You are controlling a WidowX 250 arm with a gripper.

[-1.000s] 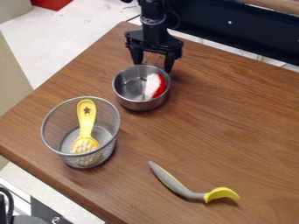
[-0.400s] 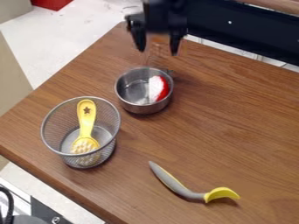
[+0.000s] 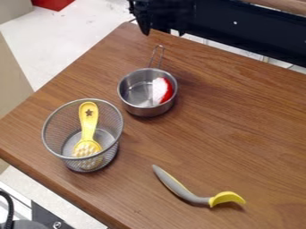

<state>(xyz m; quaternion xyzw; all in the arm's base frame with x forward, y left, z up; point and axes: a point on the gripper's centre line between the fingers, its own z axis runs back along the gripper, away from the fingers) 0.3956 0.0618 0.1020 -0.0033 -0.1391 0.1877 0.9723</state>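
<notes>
At the top edge, the black gripper [image 3: 164, 32] hangs above the table's back edge with its two fingers apart and nothing between them. Below it stands a small steel pot [image 3: 138, 108], its wire handle [image 3: 156, 56] pointing up toward the gripper without contact. Inside the pot, against its right wall, lies a red and white object [image 3: 161, 90]. A wire mesh basket [image 3: 51, 139] at the left holds a yellow brush [image 3: 88, 127], handle up. Near the front lies a grey and yellow curved utensil [image 3: 179, 188].
The brown wooden table [image 3: 239, 116] ends in a slanting edge at the left. Behind it runs a black panel [image 3: 257, 31]. Dark cables and a metal part show at the lower left corner.
The gripper has risen away from the pot toward the top edge, uncovering the wire handle. The pot has shifted slightly to the right and down.
</notes>
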